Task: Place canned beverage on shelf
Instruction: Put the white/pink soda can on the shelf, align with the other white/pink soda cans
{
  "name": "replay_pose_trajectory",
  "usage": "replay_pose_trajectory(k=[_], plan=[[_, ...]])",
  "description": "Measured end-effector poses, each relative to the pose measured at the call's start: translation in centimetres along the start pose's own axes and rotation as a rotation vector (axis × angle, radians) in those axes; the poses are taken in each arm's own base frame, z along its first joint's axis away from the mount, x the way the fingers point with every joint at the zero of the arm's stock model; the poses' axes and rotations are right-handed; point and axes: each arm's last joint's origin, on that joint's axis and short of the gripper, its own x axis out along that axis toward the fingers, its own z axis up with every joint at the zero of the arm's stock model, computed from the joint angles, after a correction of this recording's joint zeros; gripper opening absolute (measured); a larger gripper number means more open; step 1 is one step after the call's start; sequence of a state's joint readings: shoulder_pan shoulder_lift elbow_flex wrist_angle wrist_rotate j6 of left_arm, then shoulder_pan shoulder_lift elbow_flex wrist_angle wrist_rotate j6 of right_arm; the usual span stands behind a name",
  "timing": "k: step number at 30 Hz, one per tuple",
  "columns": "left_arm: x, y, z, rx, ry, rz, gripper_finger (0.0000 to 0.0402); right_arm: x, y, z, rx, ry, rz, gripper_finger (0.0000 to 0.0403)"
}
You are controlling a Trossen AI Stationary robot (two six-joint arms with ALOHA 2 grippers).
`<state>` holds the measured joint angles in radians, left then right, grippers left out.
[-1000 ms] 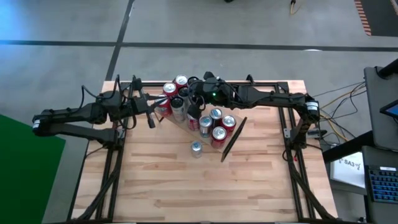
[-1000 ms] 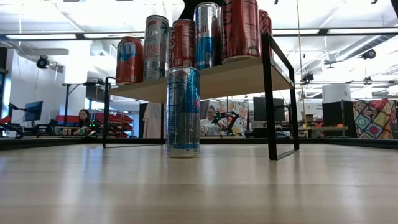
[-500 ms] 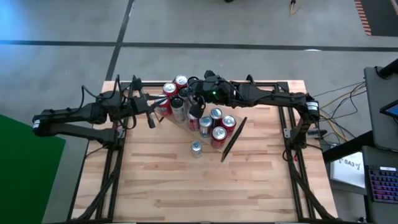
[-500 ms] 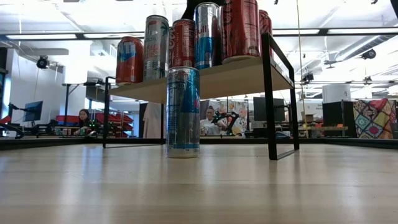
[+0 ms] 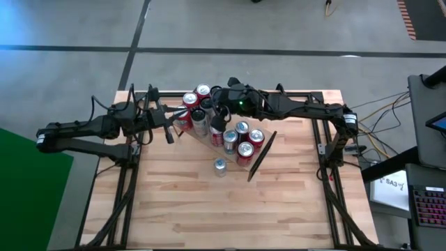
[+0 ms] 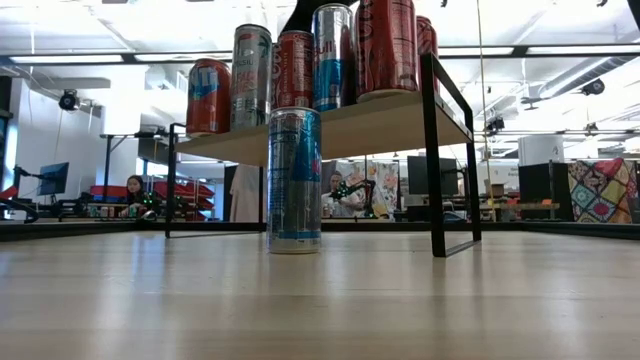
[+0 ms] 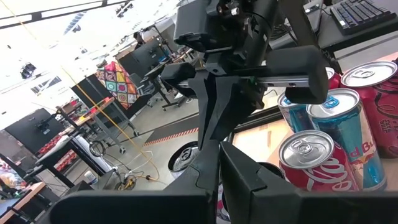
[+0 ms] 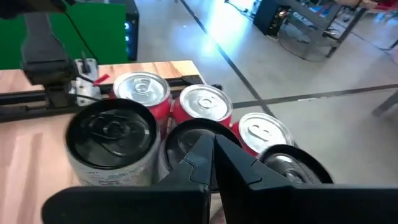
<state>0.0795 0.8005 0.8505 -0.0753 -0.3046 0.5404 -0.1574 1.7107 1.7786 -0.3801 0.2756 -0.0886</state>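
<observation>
The shelf (image 6: 340, 128) is a light-wood plank on black end frames (image 6: 432, 150), standing at the table's far middle. Several cans stand upright on it: red, silver and blue ones (image 5: 240, 139). One silver-and-blue can (image 6: 294, 180) stands upright on the tabletop in front of the shelf, and it also shows in the high view (image 5: 220, 166). My right gripper (image 8: 211, 146) is shut and hovers above the dark-topped cans (image 8: 112, 134) at the shelf's far left part (image 5: 212, 115). My left gripper (image 7: 219, 163) is shut and empty beside the shelf's left end (image 5: 171, 131). My right gripper points slanting down over a dark-topped can (image 8: 183, 138) on the shelf, with its fingers shut. Its own fingers hide the tips, so I cannot tell whether it touches the can.
The tabletop (image 5: 209, 209) is bare wood near the front. The shelf's right frame (image 5: 261, 155) shows as a dark slanted bar. People and desks show in the room behind the table (image 6: 135, 190).
My right gripper has stayed in place above the cans on the shelf. The cans stand as they did.
</observation>
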Motion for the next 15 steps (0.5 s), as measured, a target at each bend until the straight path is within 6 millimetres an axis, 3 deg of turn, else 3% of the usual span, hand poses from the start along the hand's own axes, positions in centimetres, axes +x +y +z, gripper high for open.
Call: replay_pose_trajectory(k=[15], plan=[[0.00,0.00,0.00,0.000,0.000,0.000,0.0000,0.98,0.51,-0.75,0.016,0.034,0.026,0.0009]])
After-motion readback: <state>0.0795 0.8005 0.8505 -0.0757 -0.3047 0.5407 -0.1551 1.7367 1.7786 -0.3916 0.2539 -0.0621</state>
